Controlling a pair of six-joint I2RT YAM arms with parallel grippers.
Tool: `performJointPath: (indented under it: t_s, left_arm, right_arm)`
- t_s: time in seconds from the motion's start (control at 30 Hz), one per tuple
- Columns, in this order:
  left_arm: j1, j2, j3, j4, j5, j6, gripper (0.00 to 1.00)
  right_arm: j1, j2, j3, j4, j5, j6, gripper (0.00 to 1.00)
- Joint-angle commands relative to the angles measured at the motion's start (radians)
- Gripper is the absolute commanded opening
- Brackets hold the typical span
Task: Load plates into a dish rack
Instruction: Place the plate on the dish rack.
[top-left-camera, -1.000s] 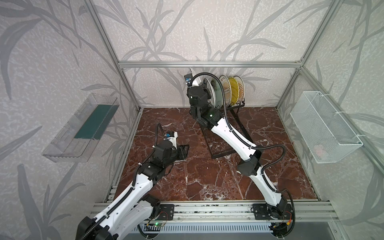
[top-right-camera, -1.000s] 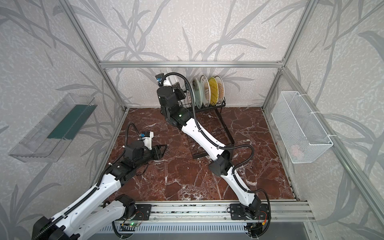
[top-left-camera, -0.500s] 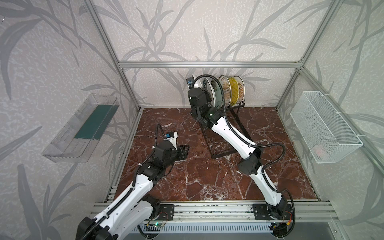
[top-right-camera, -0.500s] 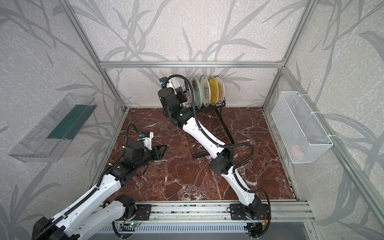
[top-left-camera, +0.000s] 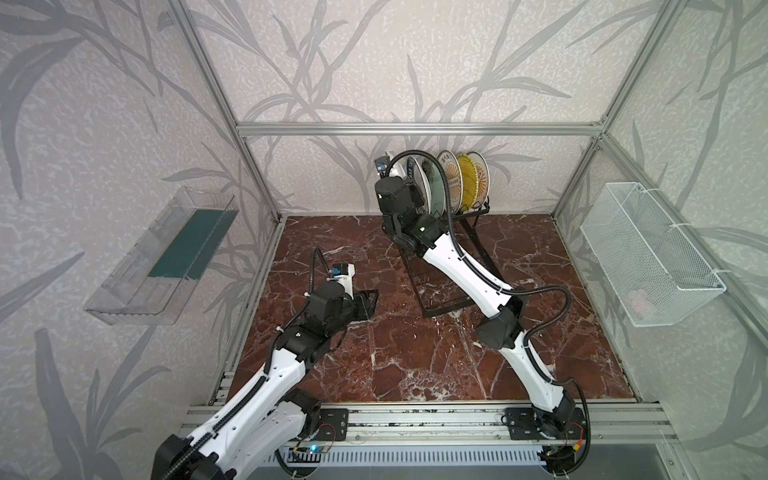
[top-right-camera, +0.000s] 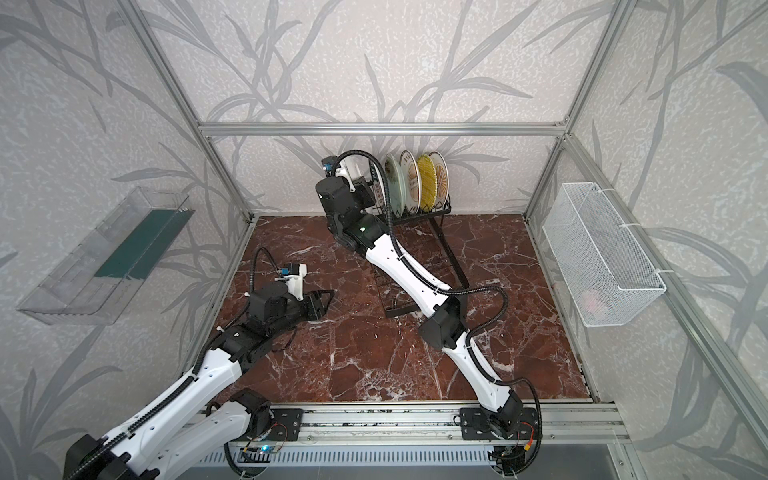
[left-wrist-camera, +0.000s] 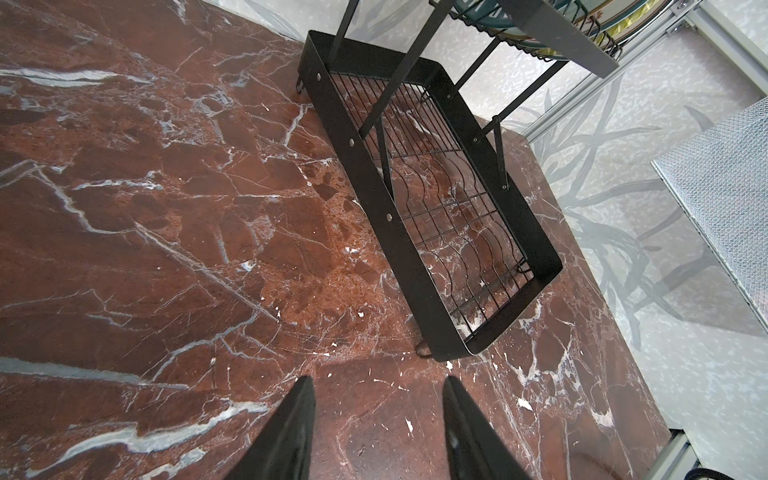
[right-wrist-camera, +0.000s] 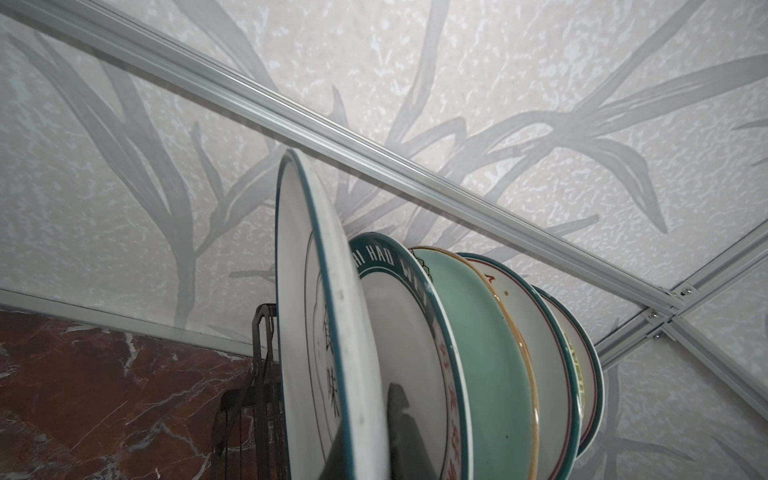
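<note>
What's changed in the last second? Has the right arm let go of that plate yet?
Not yet. The right gripper, fingers shut on the white ringed-emblem plate, shifted only slightly toward the dish rack, bringing the plate closer to the others. Nothing was released or picked up. The left gripper stayed open and still, and the other five plates stayed standing in the rack.

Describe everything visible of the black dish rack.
The dish rack is black metal: a low rectangular tray with solid band walls and a wire grid floor, standing on small feet on the red marble table. Its tray is bare. Slanted struts rise to an upper wire tier near the back wall, where plates stand on edge, side by side.
</note>
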Motion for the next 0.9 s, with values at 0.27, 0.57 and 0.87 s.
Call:
performJointPath:
  t_s: [0.27, 0.57, 0.87]
  left_arm:
    - [0.006, -0.022, -0.016, 0.009, 0.005, -0.004, 0.48]
    - [0.006, -0.026, -0.019, 0.007, 0.001, -0.002, 0.48]
    - [0.007, -0.033, -0.023, 0.002, -0.004, 0.001, 0.49]
  right_arm:
    - [-0.008, -0.021, -0.019, 0.000, 0.012, 0.063, 0.00]
    - [-0.012, -0.023, -0.044, -0.006, 0.019, 0.075, 0.00]
    - [-0.021, -0.024, -0.063, -0.037, -0.004, 0.110, 0.00]
